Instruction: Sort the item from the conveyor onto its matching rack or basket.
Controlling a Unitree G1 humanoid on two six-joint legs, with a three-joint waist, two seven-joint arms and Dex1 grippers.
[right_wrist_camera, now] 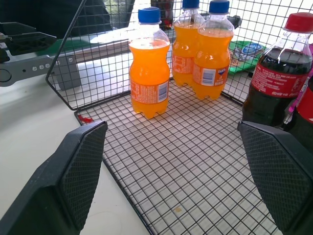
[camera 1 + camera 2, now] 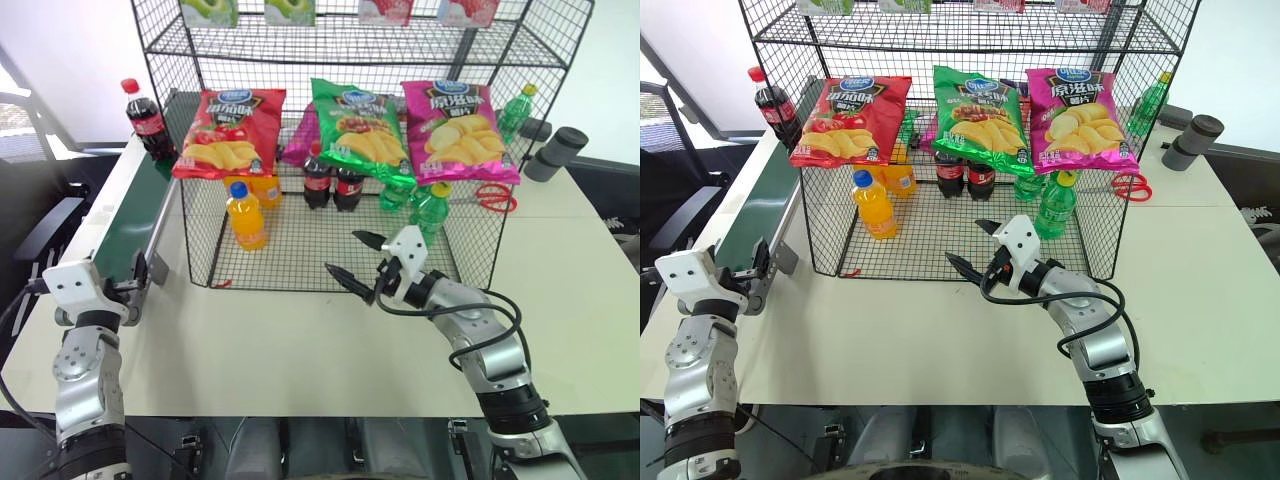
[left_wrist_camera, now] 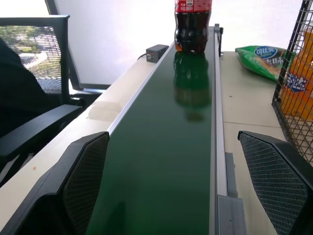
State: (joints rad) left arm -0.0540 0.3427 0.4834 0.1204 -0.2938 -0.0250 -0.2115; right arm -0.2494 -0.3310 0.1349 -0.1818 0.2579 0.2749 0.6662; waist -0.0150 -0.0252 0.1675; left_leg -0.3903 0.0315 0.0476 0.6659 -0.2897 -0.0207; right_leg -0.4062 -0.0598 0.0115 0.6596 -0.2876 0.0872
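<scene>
Cola bottle (image 2: 147, 117) upright on green conveyor (image 2: 130, 222), white table (image 2: 300, 340)

- We read "原滋味" in white characters on the pink crisp bag (image 2: 1077, 118) hanging on the rack (image 2: 780, 35).
- We make out "Oltise", roughly, on the green packet (image 3: 260, 59) lying on the surface in the left wrist view.
- The lettering on the red bag (image 2: 848, 120), the green bag (image 2: 976, 115) and the bottle labels is too small for us to read.
</scene>
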